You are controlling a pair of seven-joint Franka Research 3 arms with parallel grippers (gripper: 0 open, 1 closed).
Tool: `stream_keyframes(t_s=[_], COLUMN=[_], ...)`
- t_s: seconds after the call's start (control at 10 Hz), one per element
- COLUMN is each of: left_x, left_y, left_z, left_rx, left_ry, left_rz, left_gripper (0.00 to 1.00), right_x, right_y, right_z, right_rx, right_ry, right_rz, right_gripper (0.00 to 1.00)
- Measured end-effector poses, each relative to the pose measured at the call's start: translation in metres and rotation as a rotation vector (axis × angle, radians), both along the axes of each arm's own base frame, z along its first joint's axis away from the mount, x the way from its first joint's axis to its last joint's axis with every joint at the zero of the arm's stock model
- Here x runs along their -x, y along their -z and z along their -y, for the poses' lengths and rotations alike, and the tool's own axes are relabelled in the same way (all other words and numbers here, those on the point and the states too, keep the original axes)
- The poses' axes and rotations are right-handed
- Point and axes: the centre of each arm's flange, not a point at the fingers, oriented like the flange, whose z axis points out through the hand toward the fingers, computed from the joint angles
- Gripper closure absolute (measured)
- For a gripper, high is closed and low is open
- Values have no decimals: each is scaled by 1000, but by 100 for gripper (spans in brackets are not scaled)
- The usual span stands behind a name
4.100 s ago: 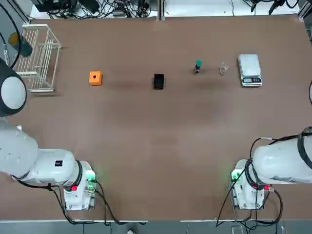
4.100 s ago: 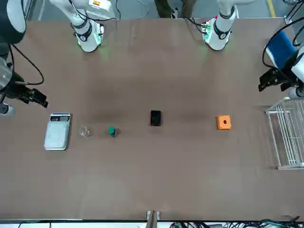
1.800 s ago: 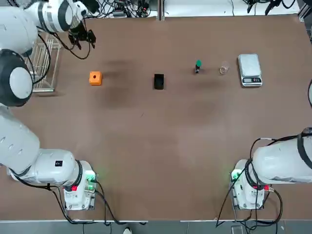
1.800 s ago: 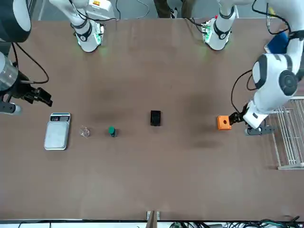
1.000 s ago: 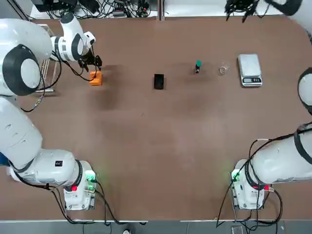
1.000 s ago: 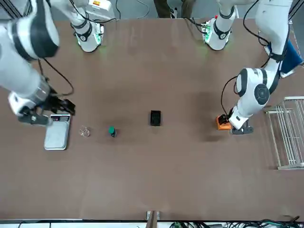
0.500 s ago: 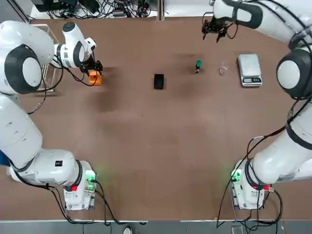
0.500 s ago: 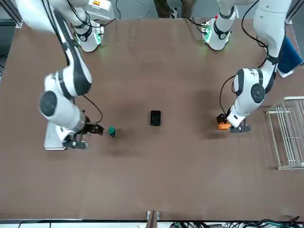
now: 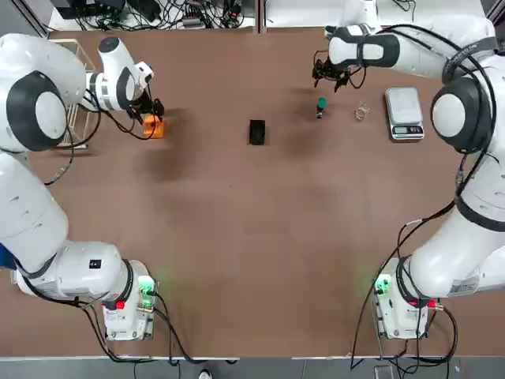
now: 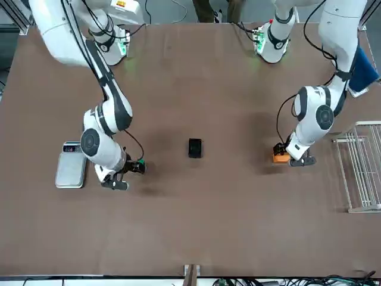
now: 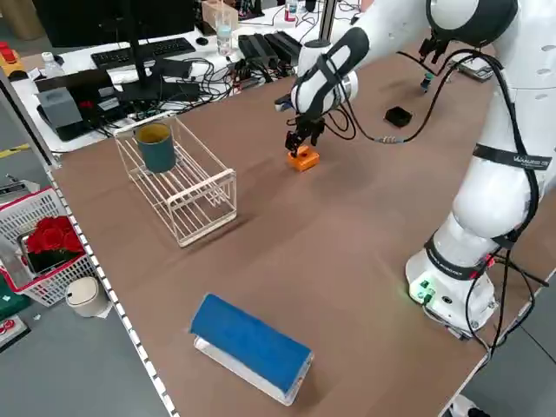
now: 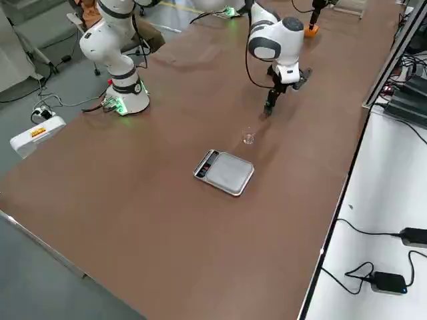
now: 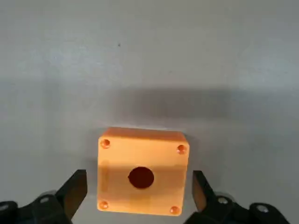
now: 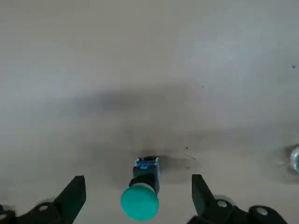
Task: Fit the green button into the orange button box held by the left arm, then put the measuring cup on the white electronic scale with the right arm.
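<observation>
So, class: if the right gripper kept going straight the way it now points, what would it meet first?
Most likely the green button: it stands upright between the right gripper's open fingers, just ahead of them. Past it lies only the table. Depth is hard to judge.

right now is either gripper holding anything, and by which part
Nothing is held. The left gripper is open around the orange button box, and the right gripper is open around the green button; gaps show on both sides.
</observation>
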Motion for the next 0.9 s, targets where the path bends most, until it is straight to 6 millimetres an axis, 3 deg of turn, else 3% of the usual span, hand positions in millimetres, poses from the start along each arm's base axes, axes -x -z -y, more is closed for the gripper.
stream_keyframes(t_s=[0.9], left_x=[0], left_y=[6], left_z=[1], left_rx=[-11], left_ry=[32], left_rz=[2], left_gripper=[2], right_x=[26], right_y=[29], right_z=[-17], right_rx=[55], right_ry=[-48], right_rz=[-9], right_gripper=[2])
